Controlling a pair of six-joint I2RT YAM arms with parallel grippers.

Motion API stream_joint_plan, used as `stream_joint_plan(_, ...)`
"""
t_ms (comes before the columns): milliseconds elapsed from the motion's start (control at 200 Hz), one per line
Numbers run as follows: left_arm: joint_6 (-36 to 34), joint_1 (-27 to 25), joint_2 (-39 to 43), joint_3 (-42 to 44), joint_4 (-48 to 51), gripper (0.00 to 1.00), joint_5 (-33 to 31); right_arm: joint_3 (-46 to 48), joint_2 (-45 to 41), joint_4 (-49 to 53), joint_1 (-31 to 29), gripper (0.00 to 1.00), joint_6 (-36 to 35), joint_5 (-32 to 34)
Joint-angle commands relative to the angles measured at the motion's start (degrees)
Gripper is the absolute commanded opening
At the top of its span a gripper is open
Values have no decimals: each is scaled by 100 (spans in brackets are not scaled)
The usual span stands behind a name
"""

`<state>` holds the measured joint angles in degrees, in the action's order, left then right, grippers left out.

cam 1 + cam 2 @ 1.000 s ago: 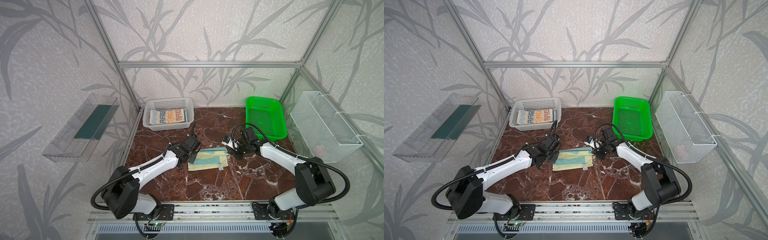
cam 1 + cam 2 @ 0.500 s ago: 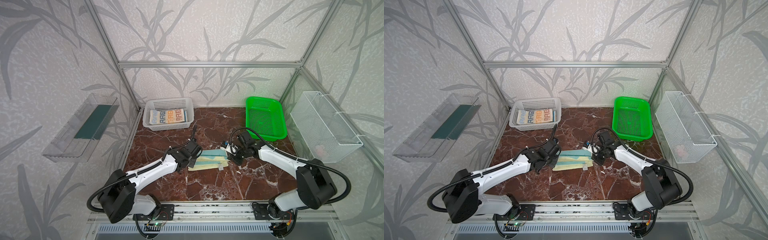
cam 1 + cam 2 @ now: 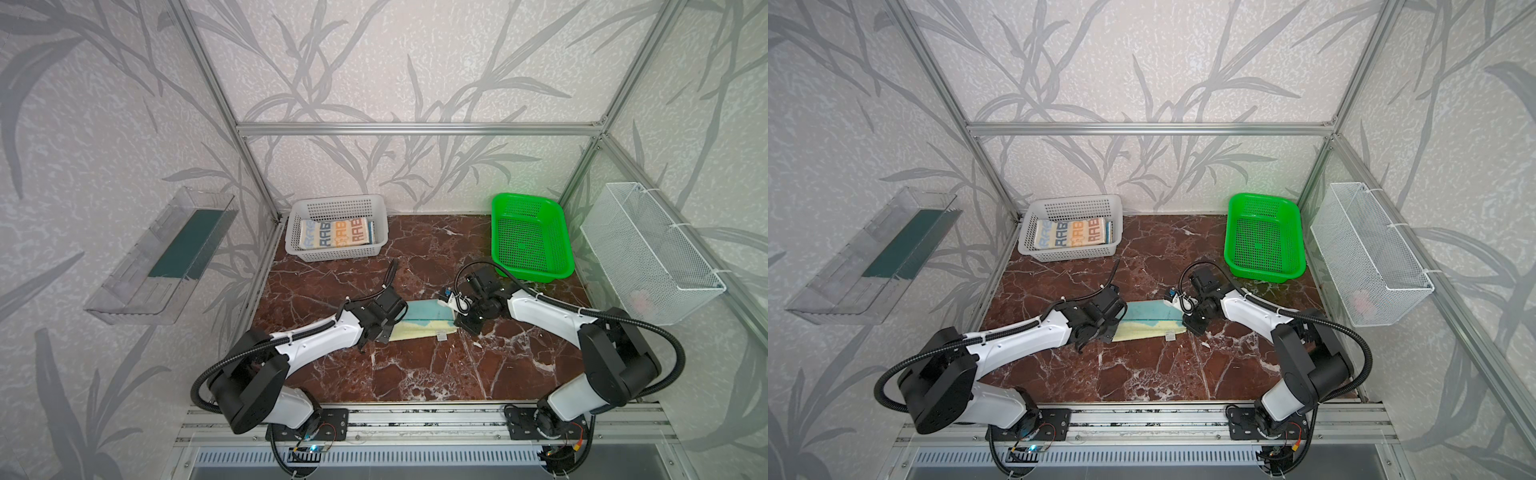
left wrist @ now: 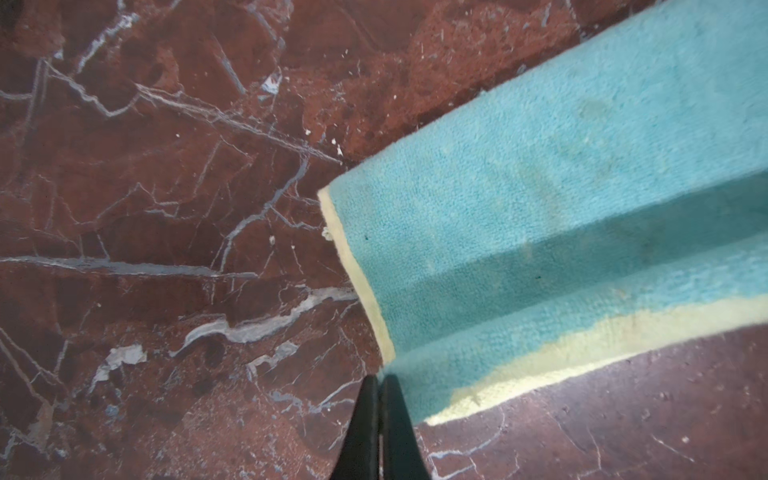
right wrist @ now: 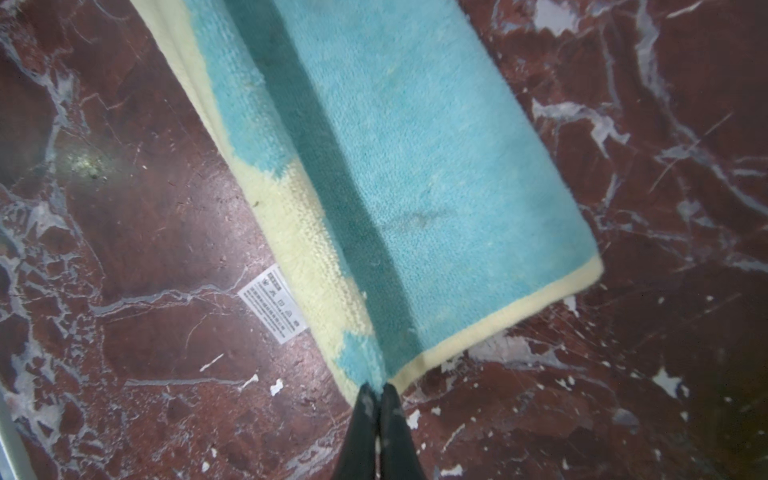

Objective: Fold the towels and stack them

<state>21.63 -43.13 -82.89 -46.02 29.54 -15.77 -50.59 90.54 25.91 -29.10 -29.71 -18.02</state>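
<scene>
Both grippers are sitting nearer the front rail than a second ago, drawing the far edge of the teal and yellow towel (image 3: 422,318) over toward its near edge. I am recording the left gripper (image 4: 379,380) clenched on one end corner of that raised flap and the right gripper (image 5: 378,388) clenched on the other. That towel is lying partly doubled on the counter (image 3: 436,374); the striped towel (image 3: 336,239) is resting folded in the white basket (image 3: 337,206), back left.
</scene>
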Motion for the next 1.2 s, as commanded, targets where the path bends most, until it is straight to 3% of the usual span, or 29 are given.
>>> stream_joint_plan(0, 207, -4, -167, -10, 122, 0, -39, -156, 217, 304, -22, 4, 78, 291)
stream_joint_plan(90, 253, -15, -227, -45, 152, 2, 56, -263, 330, 423, -50, 10, 115, 343)
stream_joint_plan(215, 333, -20, -154, -74, 278, 29, 115, -295, 252, 502, -50, 31, 133, 338)
stream_joint_plan(310, 373, -29, -8, -106, 386, 42, 162, -268, 41, 600, -46, 42, 140, 190)
stream_joint_plan(555, 532, -32, 603, -220, 537, 60, 105, -320, -578, 771, -19, 54, 444, 455)
stream_joint_plan(790, 657, -20, 788, -113, 75, 67, 41, -335, -895, 134, -7, 56, 1421, 559)
stream_joint_plan(1015, 786, -20, 570, -100, -374, 66, 331, -337, -618, -307, -2, 43, 2670, -489)
stream_joint_plan(1195, 943, 41, 236, -64, -392, 67, 197, 134, -563, -810, -42, 42, 3149, -729)
